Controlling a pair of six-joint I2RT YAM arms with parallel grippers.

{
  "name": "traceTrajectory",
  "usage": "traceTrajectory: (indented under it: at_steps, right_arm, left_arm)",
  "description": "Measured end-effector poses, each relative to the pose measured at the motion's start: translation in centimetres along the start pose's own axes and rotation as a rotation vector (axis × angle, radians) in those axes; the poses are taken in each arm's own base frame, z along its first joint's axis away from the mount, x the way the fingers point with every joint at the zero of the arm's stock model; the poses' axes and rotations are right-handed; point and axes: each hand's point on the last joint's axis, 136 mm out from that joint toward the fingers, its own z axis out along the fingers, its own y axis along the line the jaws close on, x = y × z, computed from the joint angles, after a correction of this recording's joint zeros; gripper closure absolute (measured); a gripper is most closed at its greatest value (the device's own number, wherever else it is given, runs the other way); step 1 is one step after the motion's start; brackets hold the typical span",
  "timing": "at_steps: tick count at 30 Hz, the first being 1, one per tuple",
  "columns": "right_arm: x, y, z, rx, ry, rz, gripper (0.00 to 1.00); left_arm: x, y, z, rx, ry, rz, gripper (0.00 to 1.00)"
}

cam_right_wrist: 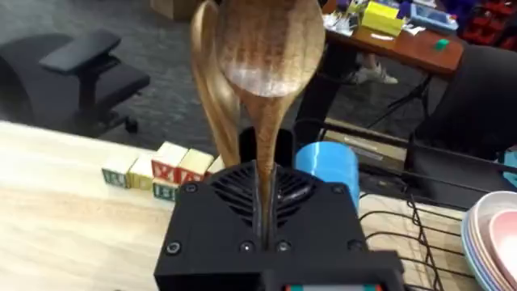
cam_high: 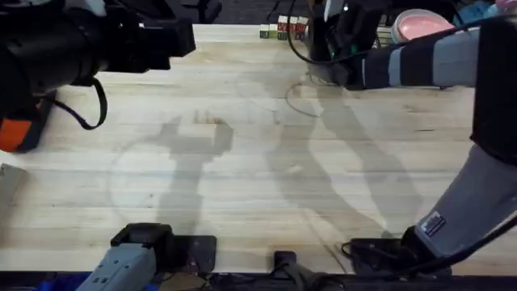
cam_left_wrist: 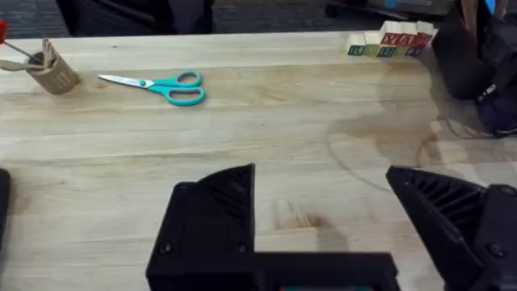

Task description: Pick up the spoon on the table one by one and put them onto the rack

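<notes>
Right gripper is clamped on the spoon, bowl raised above the rack for placing; left gripper hangs wide open, empty.

Spoon: brown wood, oval bowl with visible grain, slim handle. Upright, bowl up, handle pinched between the right gripper's fingers, off the table. A second wooden spoon stands just behind it. Table: pale joined planks. Rack: black wire, at the table's far right edge, just beside the held spoon.
</notes>
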Motion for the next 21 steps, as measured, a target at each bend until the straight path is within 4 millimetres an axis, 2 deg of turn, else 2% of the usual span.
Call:
traceTrajectory:
  at_steps: [14, 21]
  right_arm:
    - [-0.5, -0.3, -3.3, -0.058, 0.187, -0.059, 0.972]
    - [0.2, 0.0, -4.9, -0.106, 0.272, -0.08, 0.964]
  left_arm:
    - [0.5, 0.0, 0.0, 0.0, 0.018, -0.001, 0.007]
    - [0.5, 0.0, 0.0, 0.0, 0.019, -0.001, 0.007]
